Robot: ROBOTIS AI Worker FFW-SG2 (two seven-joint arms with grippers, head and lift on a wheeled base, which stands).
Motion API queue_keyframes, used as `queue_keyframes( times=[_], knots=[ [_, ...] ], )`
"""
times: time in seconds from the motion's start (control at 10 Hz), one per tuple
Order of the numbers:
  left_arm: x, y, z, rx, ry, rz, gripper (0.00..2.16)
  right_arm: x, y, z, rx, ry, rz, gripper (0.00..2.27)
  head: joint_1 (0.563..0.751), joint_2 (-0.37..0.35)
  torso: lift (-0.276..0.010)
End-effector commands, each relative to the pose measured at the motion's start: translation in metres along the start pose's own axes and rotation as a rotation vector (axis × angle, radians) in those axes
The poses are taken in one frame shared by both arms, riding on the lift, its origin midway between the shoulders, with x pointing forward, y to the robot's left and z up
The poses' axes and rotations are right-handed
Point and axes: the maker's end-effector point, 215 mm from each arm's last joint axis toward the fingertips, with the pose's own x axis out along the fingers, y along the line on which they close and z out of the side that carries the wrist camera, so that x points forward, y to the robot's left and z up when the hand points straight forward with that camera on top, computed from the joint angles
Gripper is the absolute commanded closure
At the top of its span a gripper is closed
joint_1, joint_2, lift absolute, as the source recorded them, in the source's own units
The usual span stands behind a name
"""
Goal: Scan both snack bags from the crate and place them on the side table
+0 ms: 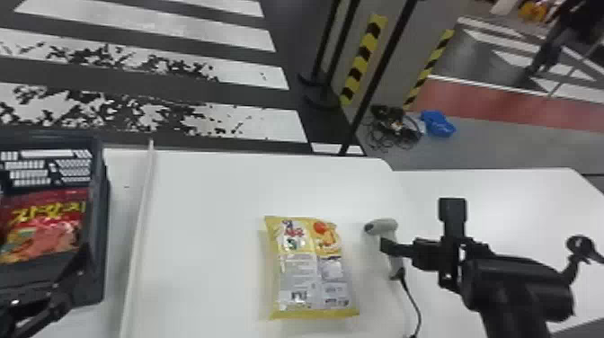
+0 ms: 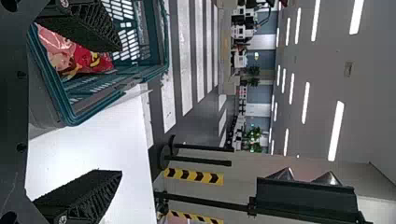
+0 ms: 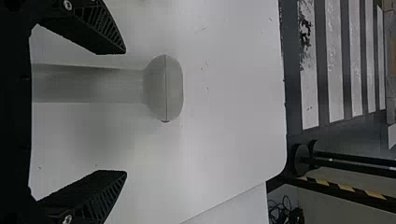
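The yellow snack bag [image 1: 314,269] lies on the worktop [image 1: 202,202] with its printed back facing up, probably to expose the code to the scanner [image 1: 387,224]. The right pincer [image 3: 125,112] is spread wide with the scanner's handle between its fingers, presumably for gripping; the left pincer [image 2: 121,111] is also wide and empty, near the crate [image 1: 99,202]. Count: two bags, the red snack bag [image 1: 45,224] being inside the crate; one crate; one scanner.

Past my white surface [image 1: 202,193], white stripes [image 1: 242,72] cross the dark floor [image 1: 251,95]; I see yellow-black tape [image 1: 363,57] on grey wall [image 1: 406,56] and long ceiling lights [image 2: 335,130].
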Motion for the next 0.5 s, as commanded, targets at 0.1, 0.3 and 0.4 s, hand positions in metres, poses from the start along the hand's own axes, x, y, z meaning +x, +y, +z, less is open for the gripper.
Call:
queue_keyframes(
  times=[0.1, 0.3, 0.4],
  knots=[
    [0.0, 0.0, -0.003, -0.001, 0.005, 0.0, 0.06, 0.006, 0.012, -0.008, -0.018, 0.025, 0.027, 0.53, 0.695, -0.35, -0.095],
    [0.0, 0.002, -0.005, -0.001, 0.01, 0.004, 0.06, 0.007, 0.016, -0.014, -0.017, 0.053, 0.036, 1.91, 0.695, -0.35, -0.095],
    [0.0, 0.002, -0.005, 0.0, 0.01, 0.005, 0.06, 0.006, 0.016, -0.016, -0.011, 0.065, 0.034, 2.14, 0.695, -0.35, -0.095]
  ],
)
